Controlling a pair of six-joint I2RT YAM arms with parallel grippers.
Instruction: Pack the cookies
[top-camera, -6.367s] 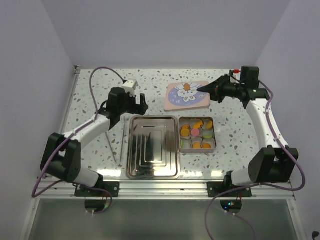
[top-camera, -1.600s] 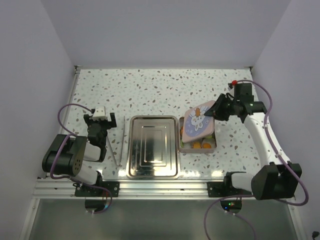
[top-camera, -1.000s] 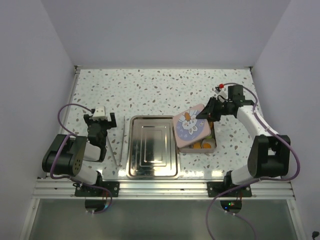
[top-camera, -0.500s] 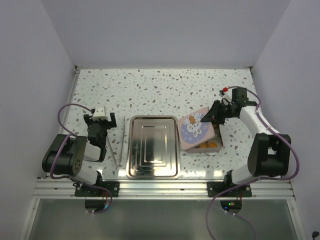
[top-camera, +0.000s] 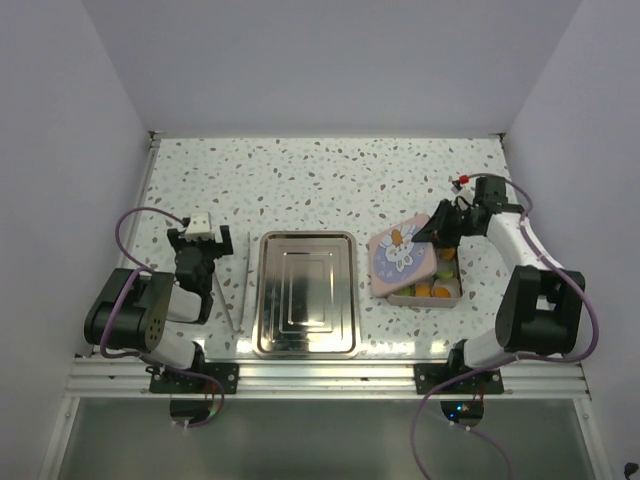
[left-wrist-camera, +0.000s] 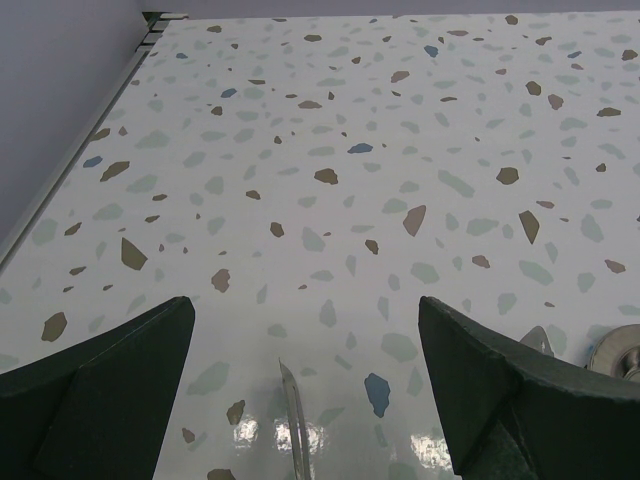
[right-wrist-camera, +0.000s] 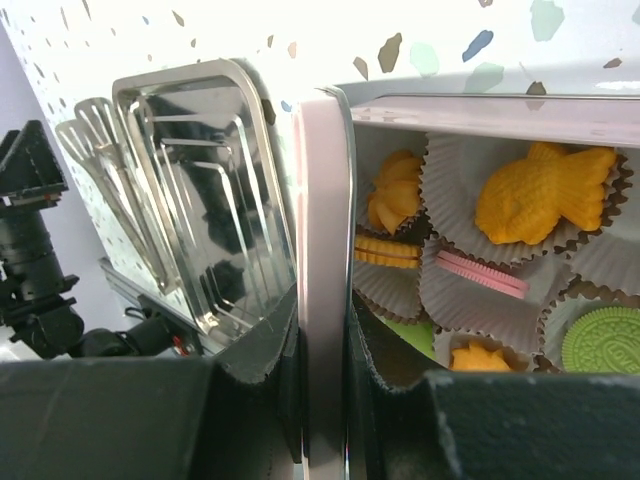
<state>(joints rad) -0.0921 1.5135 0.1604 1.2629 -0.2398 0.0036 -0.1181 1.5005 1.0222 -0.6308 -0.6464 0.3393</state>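
The cookies sit in white paper liners in the square tin: orange ones, a pink one and two green ones. In the top view only orange and green cookies at the tin's near edge and right side show. My right gripper is shut on the edge of the pink rabbit-print lid. It holds the lid tilted over the tin's left part, hiding most cookies from above. My left gripper is open and empty, low over the table at far left.
A steel tray lies left of the tin. Metal tongs lie between the tray and my left gripper. The tray's corner shows at the left wrist view's right edge.
My right gripper has moved right with the lid. The tin has shifted right too, away from the tray. The left arm has moved left.
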